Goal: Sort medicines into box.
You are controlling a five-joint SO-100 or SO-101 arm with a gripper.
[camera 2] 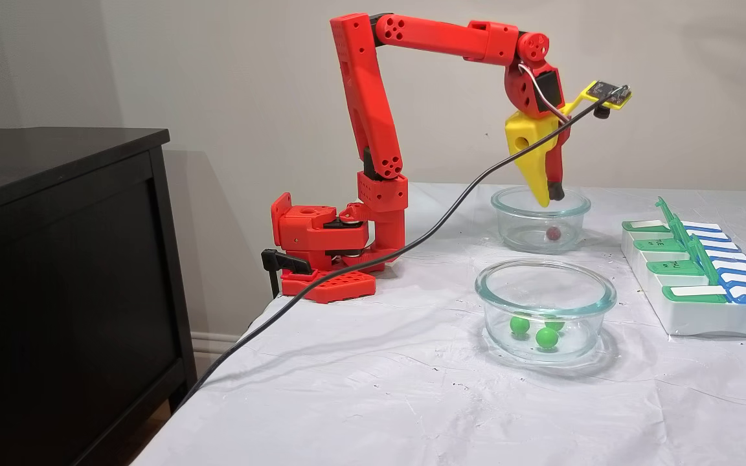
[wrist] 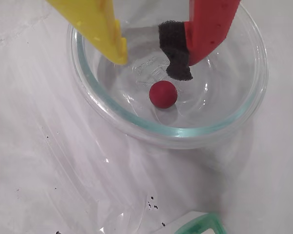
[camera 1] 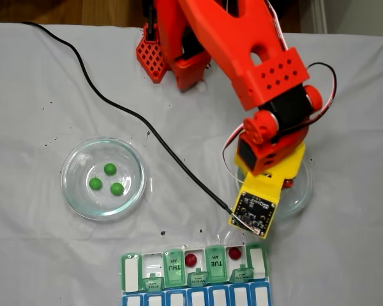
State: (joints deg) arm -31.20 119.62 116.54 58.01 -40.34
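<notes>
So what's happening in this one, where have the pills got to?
A red arm holds its gripper, jaws open and empty, over a glass bowl with one dark red pill left in it. Two red pills already sit in open compartments of the pill organizer. Three green pills lie untouched in the other bowl.

Just below the gripper (camera 1: 277, 191) in a fixed view, the box (camera 1: 195, 277) lids are showing "THU AM" and "TUE AM"; smaller lettering is seemingly unreadable.
</notes>
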